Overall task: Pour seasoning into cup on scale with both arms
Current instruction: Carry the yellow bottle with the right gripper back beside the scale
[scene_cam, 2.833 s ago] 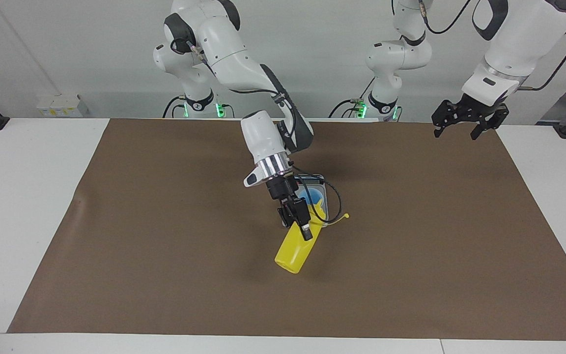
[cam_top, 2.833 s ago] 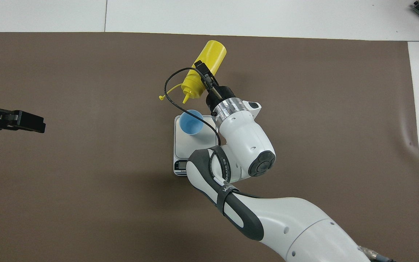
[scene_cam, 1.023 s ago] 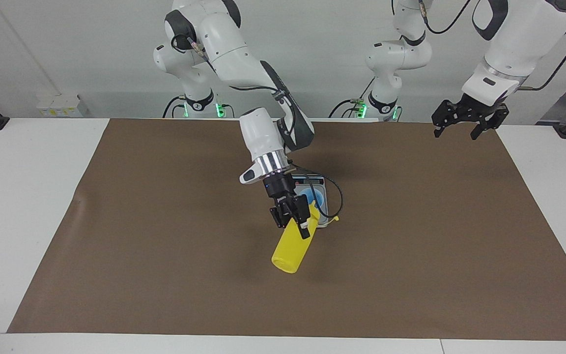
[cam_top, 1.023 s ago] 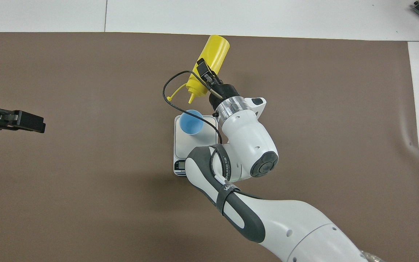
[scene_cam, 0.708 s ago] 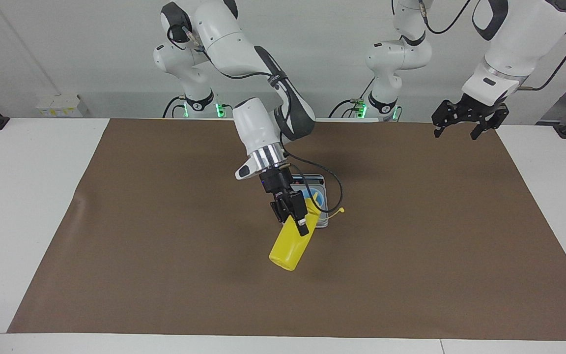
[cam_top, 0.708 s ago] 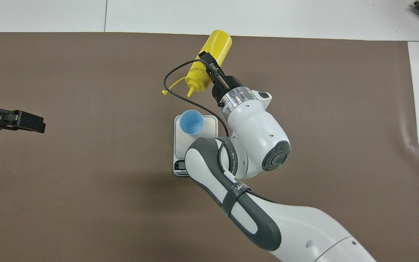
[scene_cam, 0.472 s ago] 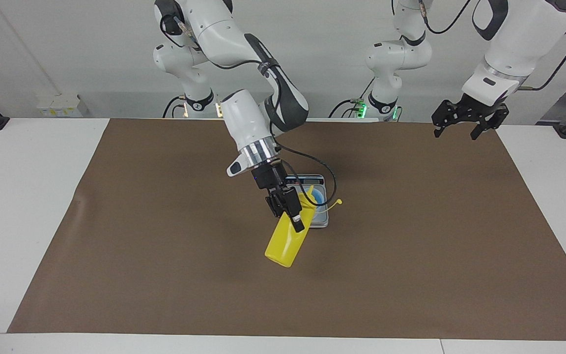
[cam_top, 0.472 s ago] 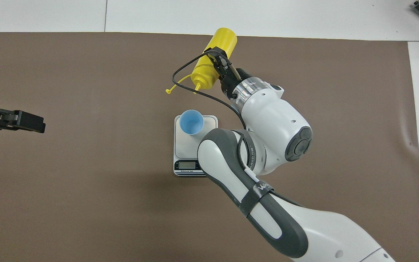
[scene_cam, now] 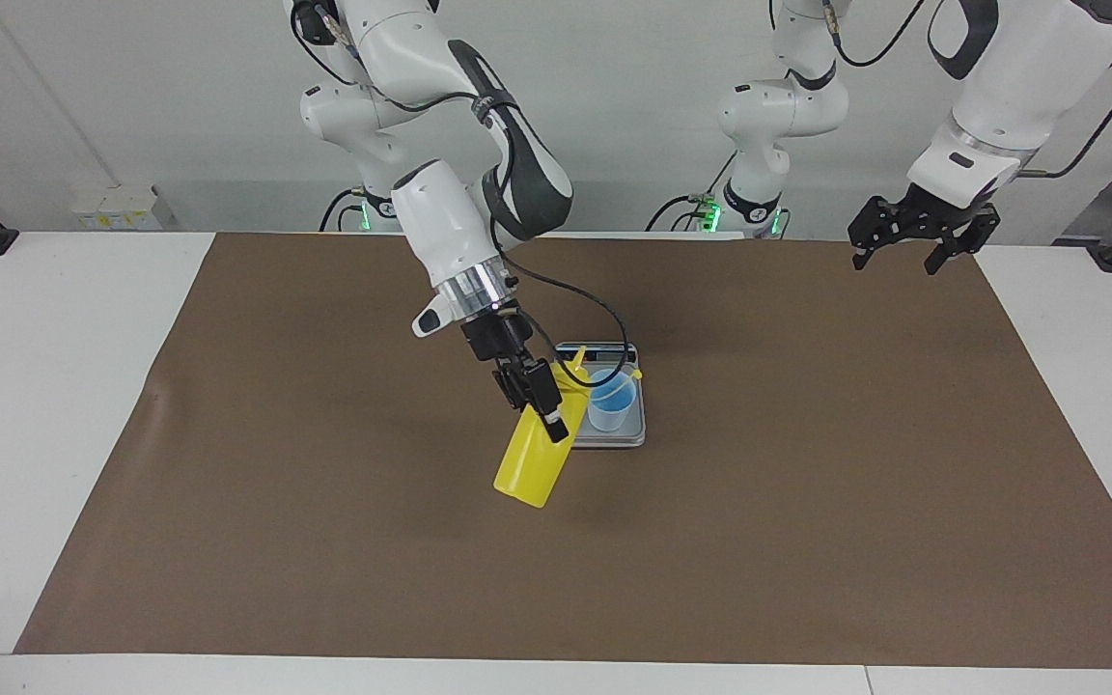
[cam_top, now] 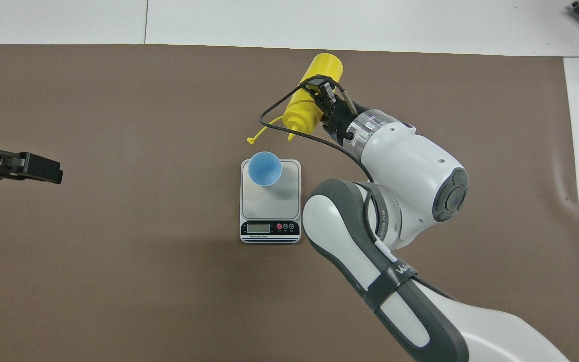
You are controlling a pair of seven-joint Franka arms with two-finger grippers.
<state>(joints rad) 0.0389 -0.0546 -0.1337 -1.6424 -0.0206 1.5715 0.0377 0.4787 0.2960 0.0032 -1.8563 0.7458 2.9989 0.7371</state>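
Brown matting covered the tabletop [scene_cam: 807,541]. We saw the right tool [scene_cam: 529,391] clamped on the tilted seasoning [scene_cam: 539,446], raised beside the cup [scene_cam: 610,401] on the scale [cam_top: 270,200]; light, squeezable plastic, best gripped mid-body. The left tool [scene_cam: 913,232] waited wide.

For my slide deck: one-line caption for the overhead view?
Right gripper holds the tilted yellow squeeze bottle; blue cup sits on the scale.
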